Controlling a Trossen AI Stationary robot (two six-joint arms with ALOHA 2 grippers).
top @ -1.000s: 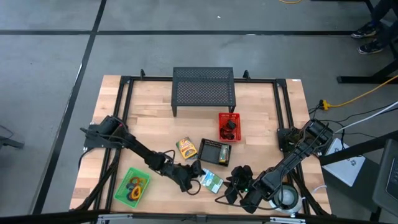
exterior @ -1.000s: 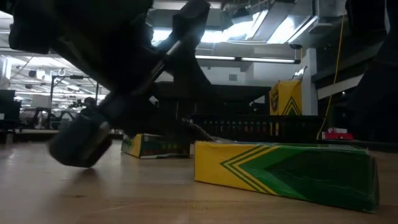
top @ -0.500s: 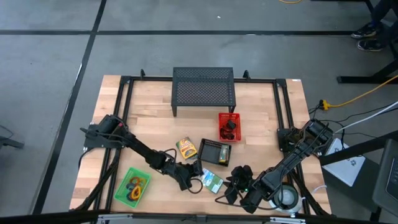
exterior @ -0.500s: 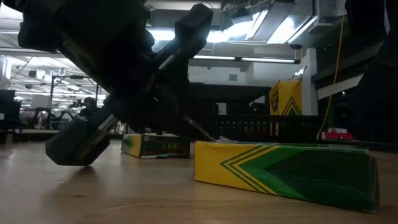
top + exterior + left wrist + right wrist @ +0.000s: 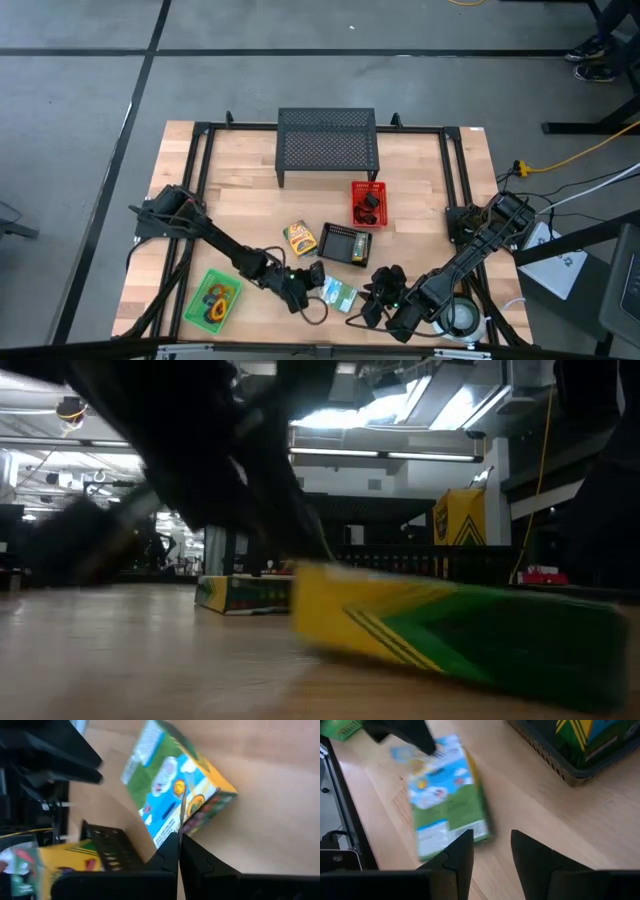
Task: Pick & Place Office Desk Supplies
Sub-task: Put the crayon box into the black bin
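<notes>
The left gripper [image 5: 312, 287] sits low over the front middle of the table, its fingers [image 5: 176, 851] shut on a thin edge of the blue-and-green packet [image 5: 339, 293], holding it. That packet is starting to move with the gripper and in the low view shows a yellow end with green chevrons [image 5: 450, 635]; its small print is not readable. Just beyond it stands a black mesh tray [image 5: 346, 243] holding another packet, with an orange-and-yellow packet [image 5: 299, 238] beside that and a red basket [image 5: 368, 203] of black clips farther back. The right gripper [image 5: 374, 302] waits close on the packet's other side, fingers [image 5: 460, 857] apart and empty — the two grippers crowd the packet from both flanks. A green basket [image 5: 213, 298] of coloured loops sits at the front left corner, and the large black mesh stand [image 5: 328, 143] at the back, with bare wood between stand and clutter.
</notes>
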